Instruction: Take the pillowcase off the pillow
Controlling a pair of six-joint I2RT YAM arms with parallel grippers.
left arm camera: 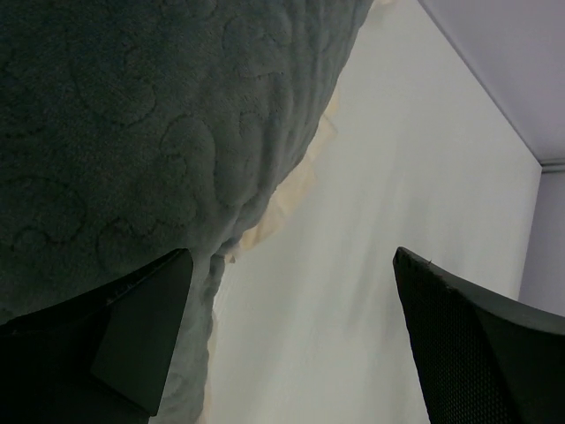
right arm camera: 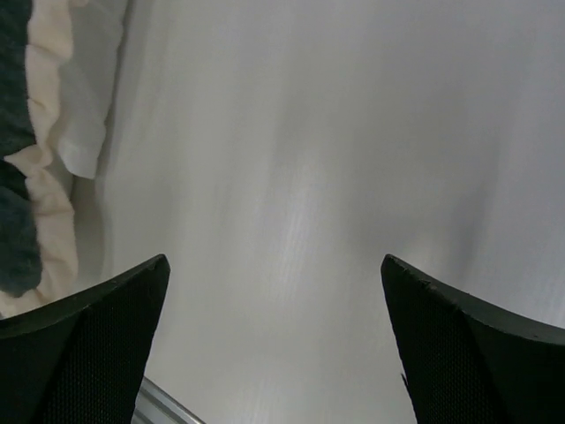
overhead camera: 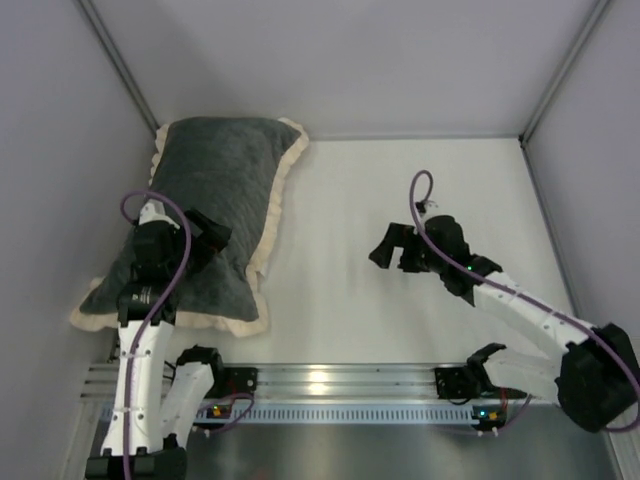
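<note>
While both grippers hung with jaws spread wide, the pillowcase (overhead camera: 215, 190) lay plump and grey side up along the left of the table (overhead camera: 400, 200).
Left gripper (overhead camera: 205, 240) was over its near half, gripping nothing; right gripper (overhead camera: 392, 248) hovered well apart above bare tabletop.

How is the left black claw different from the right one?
The left black two-finger gripper hangs over the dark grey plush pillowcase at its edge; the right black gripper hangs over the white table. The left gripper is near the wall; the right, mid-table. Both are open.
</note>
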